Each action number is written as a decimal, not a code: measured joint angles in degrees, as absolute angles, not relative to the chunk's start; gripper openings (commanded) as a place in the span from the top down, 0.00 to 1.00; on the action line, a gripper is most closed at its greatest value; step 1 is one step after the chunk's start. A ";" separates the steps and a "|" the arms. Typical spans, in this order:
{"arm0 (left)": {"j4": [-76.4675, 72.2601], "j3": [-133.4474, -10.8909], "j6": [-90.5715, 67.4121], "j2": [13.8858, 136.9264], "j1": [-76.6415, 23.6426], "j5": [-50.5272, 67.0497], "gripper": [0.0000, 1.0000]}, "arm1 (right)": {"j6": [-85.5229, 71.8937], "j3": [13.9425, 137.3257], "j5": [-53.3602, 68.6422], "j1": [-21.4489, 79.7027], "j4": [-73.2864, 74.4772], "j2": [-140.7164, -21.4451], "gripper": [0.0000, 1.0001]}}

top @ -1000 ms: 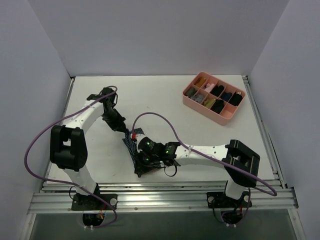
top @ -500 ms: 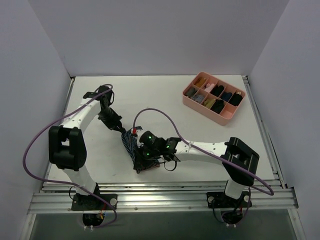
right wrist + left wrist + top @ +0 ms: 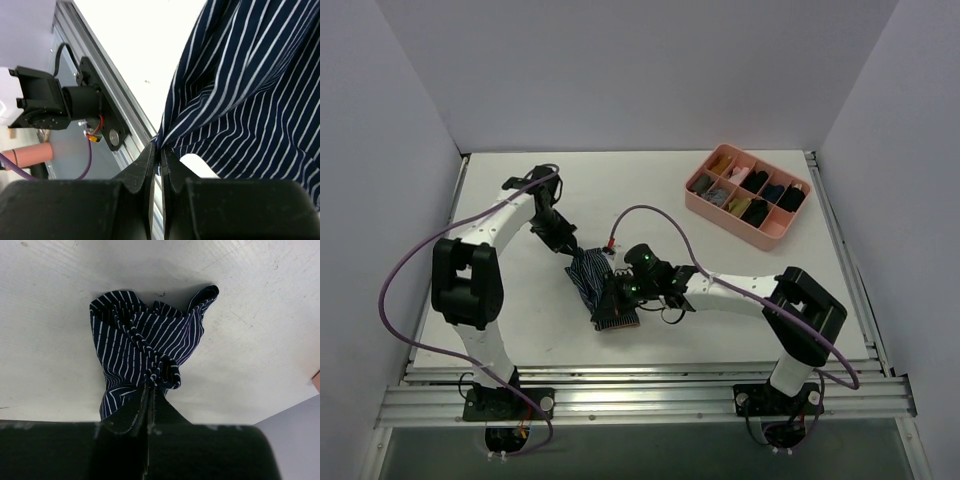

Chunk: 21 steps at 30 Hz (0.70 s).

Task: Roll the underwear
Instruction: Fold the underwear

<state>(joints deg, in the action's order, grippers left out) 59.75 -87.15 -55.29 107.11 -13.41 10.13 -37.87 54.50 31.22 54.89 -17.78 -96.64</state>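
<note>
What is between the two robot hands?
The striped underwear spans between the left gripper and right gripper, both shut on it, in the top view.

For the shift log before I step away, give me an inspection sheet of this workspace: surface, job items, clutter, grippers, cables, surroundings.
Surface: white table, faint scuffs, no spills seen.
Job's things: underwear, navy pinstriped, bunched between both grippers, not yet rolled.
Clutter: pink divided tray at far right, holding small bundles.
Grippers: left gripper shut on the underwear's far end; right gripper shut on an edge of it.
Cables: purple cables loop off both arms.
Surroundings: white walls; metal rail at the near edge.
</note>
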 measured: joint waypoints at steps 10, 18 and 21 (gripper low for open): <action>58.65 -91.98 -56.62 113.56 -15.05 10.74 0.98 | -43.31 44.12 36.62 49.04 -30.83 -96.64 1.00; 60.18 -97.78 -56.10 117.89 -15.51 10.48 0.98 | -37.54 46.92 34.89 49.39 -23.57 -96.57 0.93; 61.49 -98.30 -54.81 117.86 -15.53 10.09 0.98 | -34.92 47.66 32.86 49.63 -19.07 -95.39 0.84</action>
